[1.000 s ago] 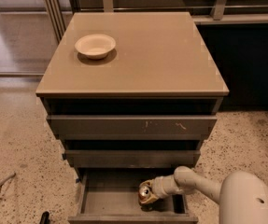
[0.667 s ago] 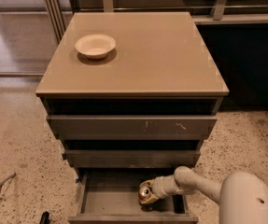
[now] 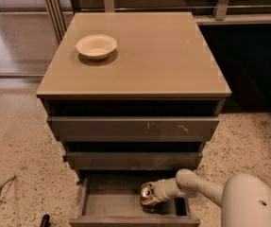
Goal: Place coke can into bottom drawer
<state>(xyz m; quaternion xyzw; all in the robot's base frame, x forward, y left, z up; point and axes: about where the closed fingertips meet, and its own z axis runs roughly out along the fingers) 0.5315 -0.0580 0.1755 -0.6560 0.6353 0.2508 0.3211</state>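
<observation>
The coke can [image 3: 147, 195] is inside the open bottom drawer [image 3: 111, 205], tilted with its silver top toward the left, low over the drawer's grey floor near the middle right. My gripper [image 3: 155, 193] reaches into the drawer from the right on a white arm and sits right at the can. The fingers show on both sides of the can. The two drawers above are pushed in.
A pale bowl [image 3: 96, 46] stands on the cabinet top [image 3: 163, 56] at the back left. The top drawer front [image 3: 133, 126] has pale scratch marks. Speckled floor lies on both sides. A dark wall unit stands at the right, metal posts at the back left.
</observation>
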